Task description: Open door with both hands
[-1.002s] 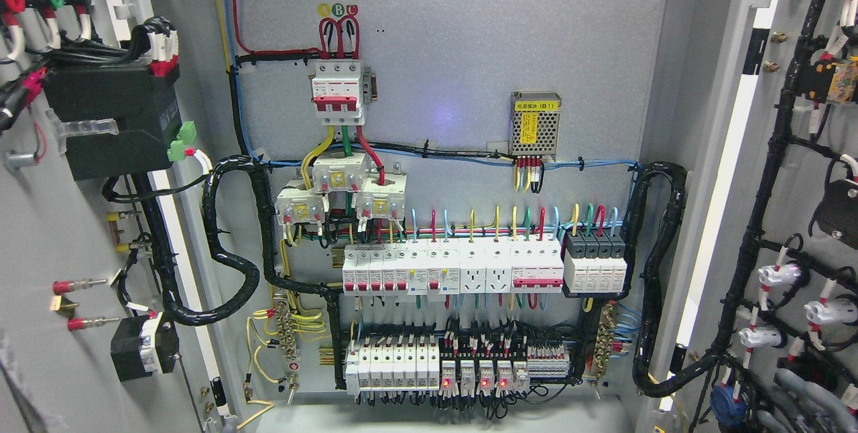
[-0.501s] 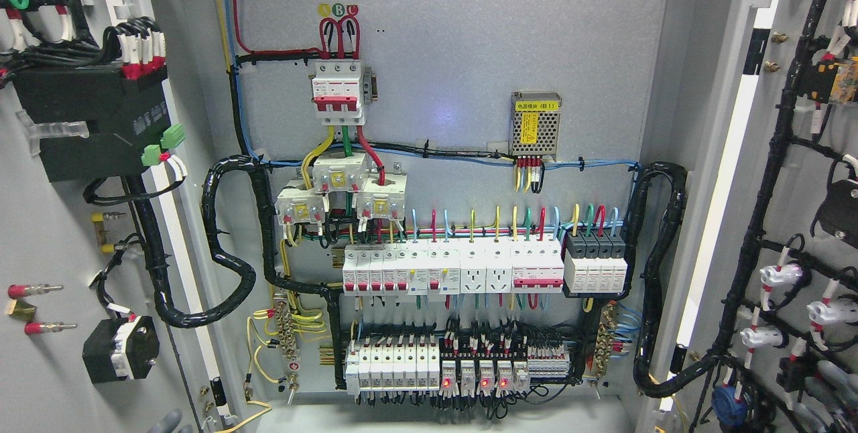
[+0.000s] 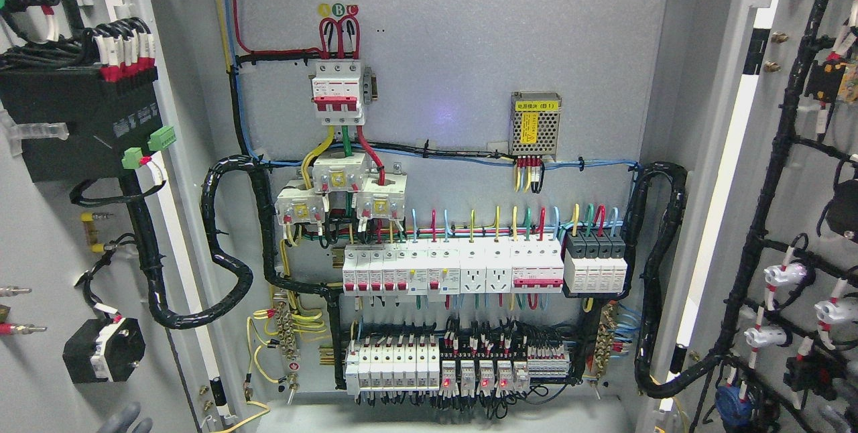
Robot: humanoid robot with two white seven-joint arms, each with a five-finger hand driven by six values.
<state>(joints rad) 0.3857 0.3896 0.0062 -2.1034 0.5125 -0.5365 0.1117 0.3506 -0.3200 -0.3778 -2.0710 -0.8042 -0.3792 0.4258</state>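
Note:
The cabinet stands open, with both doors swung outward. The left door (image 3: pixel 47 232) shows its inner face with a black module, wire bundles and a black switch block. The right door (image 3: pixel 798 171) shows its inner face with black cable looms and white lamp backs. My left hand (image 3: pixel 126 417) peeks up at the bottom edge against the left door's inner face, its grey fingertips extended and holding nothing. Only a grey sliver of my right hand (image 3: pixel 838 417) shows at the bottom right corner by the right door.
Inside, the back panel (image 3: pixel 456 51) carries a red-white main breaker (image 3: pixel 338 92), a mesh power supply (image 3: pixel 535 123), rows of white breakers (image 3: pixel 452 271) and relays with red lights (image 3: pixel 472 374). Black cable conduits (image 3: pixel 231 259) loop from the panel to each door.
The left door has swung further left, its parts sliding toward the picture's edge. The right door moved slightly right. My left hand rose into view; my right hand sank almost out of view.

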